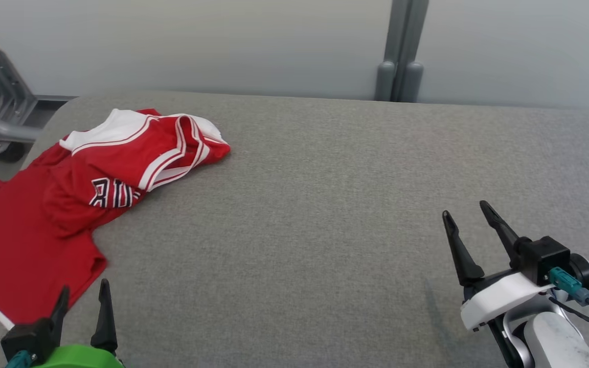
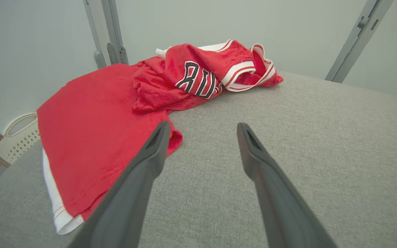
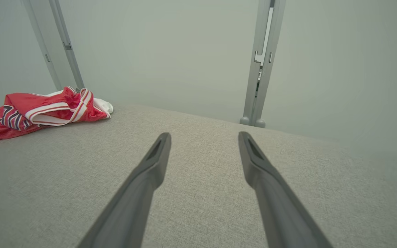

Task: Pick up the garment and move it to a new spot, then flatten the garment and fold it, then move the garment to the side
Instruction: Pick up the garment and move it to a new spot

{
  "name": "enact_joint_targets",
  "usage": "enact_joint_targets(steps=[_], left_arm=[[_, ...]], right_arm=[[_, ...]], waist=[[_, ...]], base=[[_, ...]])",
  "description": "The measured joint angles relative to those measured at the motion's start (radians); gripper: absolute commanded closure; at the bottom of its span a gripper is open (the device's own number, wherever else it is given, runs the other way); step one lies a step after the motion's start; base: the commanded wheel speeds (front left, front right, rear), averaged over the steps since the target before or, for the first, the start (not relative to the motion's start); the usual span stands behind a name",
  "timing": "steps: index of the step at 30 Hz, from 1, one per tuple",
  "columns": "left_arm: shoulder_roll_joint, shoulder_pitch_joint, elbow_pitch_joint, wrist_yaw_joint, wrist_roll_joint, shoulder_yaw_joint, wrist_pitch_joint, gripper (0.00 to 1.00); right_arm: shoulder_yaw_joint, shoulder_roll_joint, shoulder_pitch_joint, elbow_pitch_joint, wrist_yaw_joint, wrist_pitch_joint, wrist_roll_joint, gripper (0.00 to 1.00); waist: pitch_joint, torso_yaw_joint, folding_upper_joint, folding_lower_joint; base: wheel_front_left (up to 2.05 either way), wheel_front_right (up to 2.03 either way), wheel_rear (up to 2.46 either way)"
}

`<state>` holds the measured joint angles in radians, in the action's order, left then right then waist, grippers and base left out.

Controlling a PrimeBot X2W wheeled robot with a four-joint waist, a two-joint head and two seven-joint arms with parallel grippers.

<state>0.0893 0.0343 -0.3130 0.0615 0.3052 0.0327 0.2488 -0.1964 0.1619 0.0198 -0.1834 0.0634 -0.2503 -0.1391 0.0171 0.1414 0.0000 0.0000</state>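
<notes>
Now my left gripper point(image 1: 84, 285), at seven o'clock, and my right gripper point(image 1: 464, 208), at four, both stand spread and empty. The red garment point(image 1: 44, 214) lies crumpled at ten o'clock on the grey table point(image 1: 325, 204), hem near my left gripper.

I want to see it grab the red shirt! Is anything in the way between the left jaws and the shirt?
Nothing visible is. The left gripper is right at the shirt's near hem, jaws open, with just bare grey pad beside it.
</notes>
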Motion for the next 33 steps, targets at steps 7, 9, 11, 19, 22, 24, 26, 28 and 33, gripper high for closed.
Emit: enact_joint_targets(steps=[7,9,11,19,22,24,26,28,33], left_arm=[[0.0,0.026,-0.014,0.005,0.0,0.015,0.0,0.0],[0.0,0.026,-0.016,0.009,0.0,0.023,0.0,0.0],[0.003,0.026,-0.013,0.009,0.0,0.045,0.0,0.0],[0.007,0.026,0.005,0.018,0.0,0.067,0.0,0.0],[0.003,0.022,0.013,0.019,0.001,0.072,0.0,0.0],[-0.002,0.013,0.012,0.027,0.021,0.07,0.0,0.0],[-0.006,-0.011,0.004,0.03,0.029,0.05,0.0,0.0],[-0.007,-0.07,-0.001,0.035,0.041,0.037,-0.003,0.0],[0.001,-0.269,-0.033,0.036,0.087,0.029,-0.174,0.0]], right_arm=[[-0.003,-0.023,0.003,-0.003,0.008,0.0,0.001,0.0],[-0.006,-0.027,0.003,-0.004,0.009,0.0,0.001,0.0],[-0.021,-0.036,0.003,-0.007,0.014,0.0,0.002,0.0],[-0.029,-0.041,0.003,-0.009,0.021,0.0,0.018,0.0],[-0.024,-0.036,0.005,-0.005,0.023,0.0,0.02,0.0],[-0.014,-0.033,0.008,0.003,0.023,0.0,0.022,0.0],[-0.003,-0.025,0.015,0.016,0.023,0.0,0.026,0.0],[-0.002,-0.013,0.023,0.022,0.024,0.0,0.03,0.0],[-0.024,-0.004,0.059,0.04,0.033,0.0,0.044,0.0]], waist=[[-0.012,0.095,0.0,0.0],[-0.015,0.121,0.0,0.0],[-0.017,0.143,0.0,0.0],[-0.009,0.155,0.0,0.0],[0.008,0.146,0.0,0.0],[0.023,0.141,0.0,0.0],[0.041,0.138,0.0,0.0],[0.062,0.136,0.0,0.0],[0.122,0.13,0.0,0.0]], base=[[0.0,0.0,0.0],[0.0,0.0,0.0],[0.0,0.0,0.0],[0.0,0.0,0.0],[0.0,0.0,0.0],[0.0,0.0,0.0],[0.0,0.0,0.0],[0.0,0.0,0.0],[0.0,0.0,0.0]])
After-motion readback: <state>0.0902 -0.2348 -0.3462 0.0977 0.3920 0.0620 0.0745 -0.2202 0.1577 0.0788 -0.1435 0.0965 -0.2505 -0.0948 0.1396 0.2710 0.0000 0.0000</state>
